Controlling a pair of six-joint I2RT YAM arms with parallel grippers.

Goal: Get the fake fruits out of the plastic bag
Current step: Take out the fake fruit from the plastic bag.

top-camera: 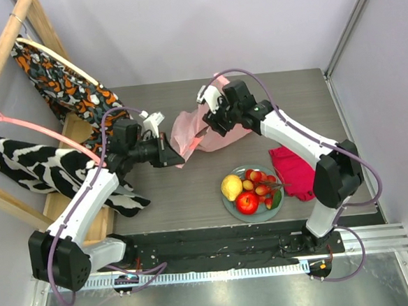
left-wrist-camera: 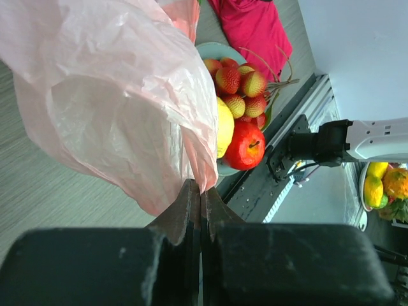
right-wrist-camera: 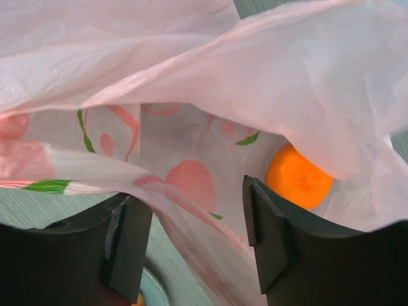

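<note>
Left hand (left-wrist-camera: 196,191) tight on crinkly pale-pink plastic bag (left-wrist-camera: 115,95)

Pale pink, see-through plastic bag (top-camera: 195,129) at far centre, printed with deeper pink blobs and green strokes (seen on its inside), with an orange fruit (right-wrist-camera: 298,177) inside. Near right, a grey-green plate (top-camera: 256,219) with a yellow lemon (top-camera: 231,187), red apple (top-camera: 247,202) and red-yellow lychees (top-camera: 261,184). Magenta cloth (top-camera: 294,171) to its right. At left, black-and-white striped fabric (top-camera: 23,165) and orange, black and grey patterned fabric (top-camera: 59,82). Grey wood-grain table (top-camera: 179,197).
</note>
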